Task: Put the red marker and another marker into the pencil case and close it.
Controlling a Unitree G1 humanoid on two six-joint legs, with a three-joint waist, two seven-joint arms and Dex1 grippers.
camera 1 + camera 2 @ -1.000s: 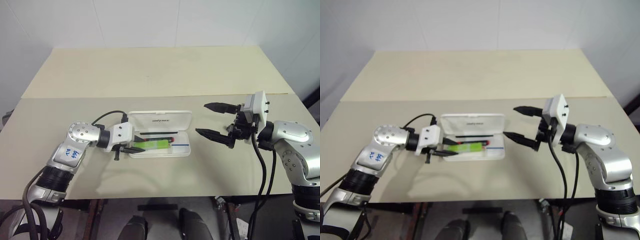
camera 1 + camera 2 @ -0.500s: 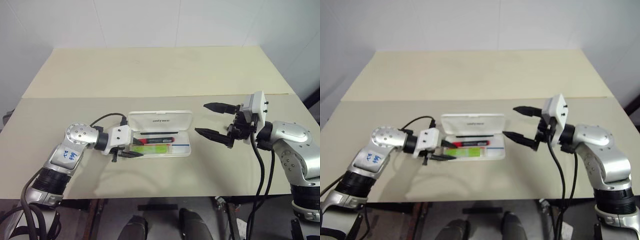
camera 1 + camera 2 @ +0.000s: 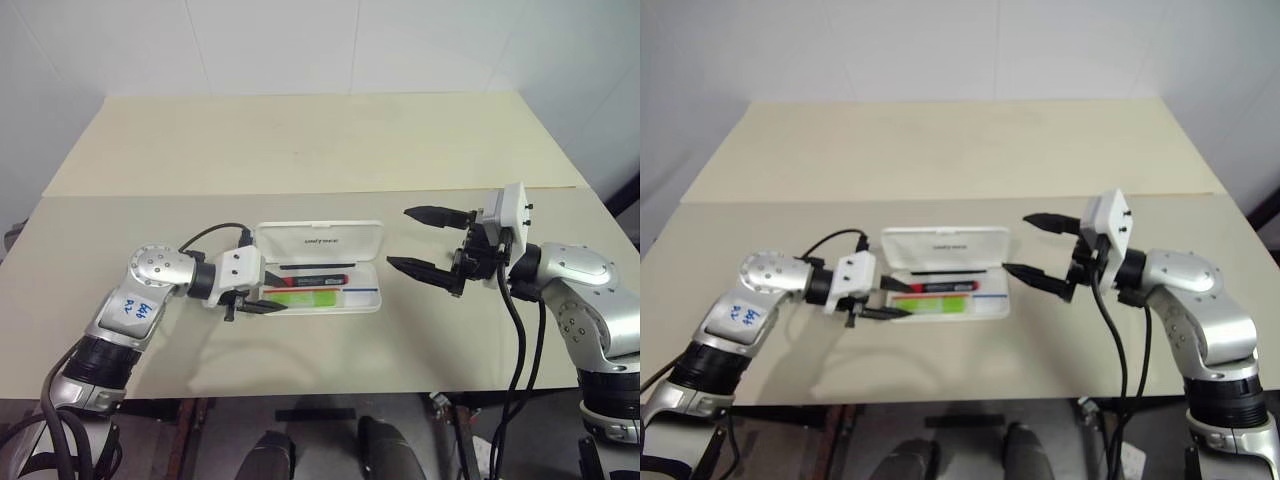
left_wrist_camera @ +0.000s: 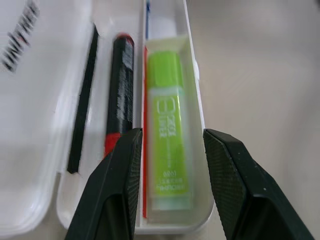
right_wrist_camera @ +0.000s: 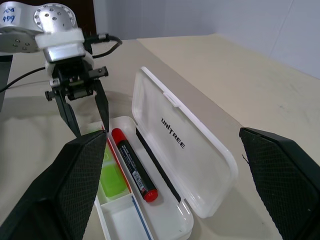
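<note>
Lime-green, another marker (image 4: 167, 145) is lying beside the red marker (image 4: 118, 95) inside the open pencil case (image 3: 318, 243) mid-worktop, so the empty, parted left end effector (image 3: 262, 301) and wide-open right end effector (image 3: 420, 240) should be clearing before swinging the lid shut.

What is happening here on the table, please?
A two-armed robot is packing a white pencil case that lies open on the table. The red marker and the lime-green marker both lie inside the case. The left gripper is open at the case's left end, with its fingers on either side of the green marker's end, holding nothing. The right gripper hangs wide open to the right of the case. The lid is not yet closed.
</note>
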